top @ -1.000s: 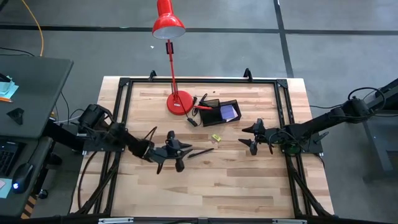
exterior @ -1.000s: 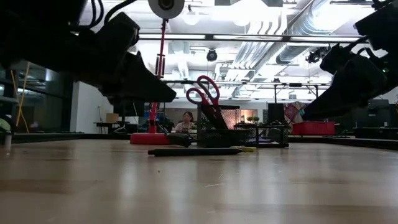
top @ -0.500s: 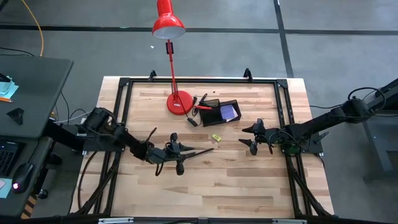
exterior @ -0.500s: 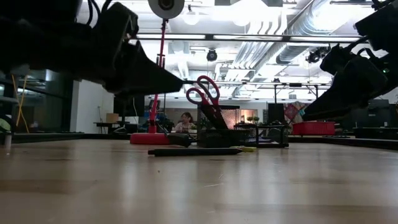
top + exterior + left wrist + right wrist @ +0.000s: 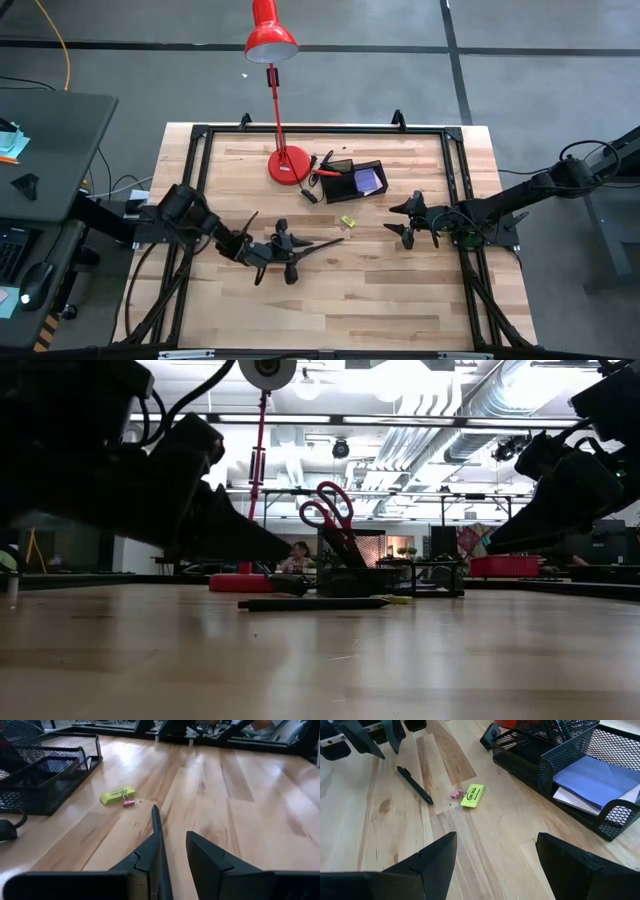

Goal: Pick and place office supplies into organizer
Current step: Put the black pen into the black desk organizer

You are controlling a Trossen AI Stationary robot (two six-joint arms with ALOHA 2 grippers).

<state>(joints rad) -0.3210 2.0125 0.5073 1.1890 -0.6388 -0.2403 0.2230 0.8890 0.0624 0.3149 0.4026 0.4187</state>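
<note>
the left gripper [image 5: 287, 251] sits low over the table [image 5: 400, 300], at about 7 o'clock from the table's middle, its fingers [image 5: 150, 857] parted by a narrow gap and holding nothing; in the left wrist view the dark pen [image 5: 156, 817] lies on the wood just past the fingertips, its near end between them or right at their tips, and i cannot tell whether they touch it; in the high view the same pen [image 5: 322, 243] lies at 2 o'clock from that gripper, close by; beyond the pen, further toward 2 o'clock, lie a yellow eraser [image 5: 347, 222] and, touching or just beside it, a tiny pink clip [image 5: 128, 803]; the black mesh organizer [image 5: 352, 181] stands at 12 o'clock from the table's middle, near the far edge, with a purple-blue pad [image 5: 368, 180] lying in its right compartment and the red-handled scissors [image 5: 327, 510] standing handles-up at its left end; a red desk lamp [image 5: 288, 163] has its round base just left of the organizer; the right gripper [image 5: 412, 222] hangs at about 3 o'clock from the middle, well apart from the supplies, its fingers [image 5: 427, 860] spread wide and empty.
</note>
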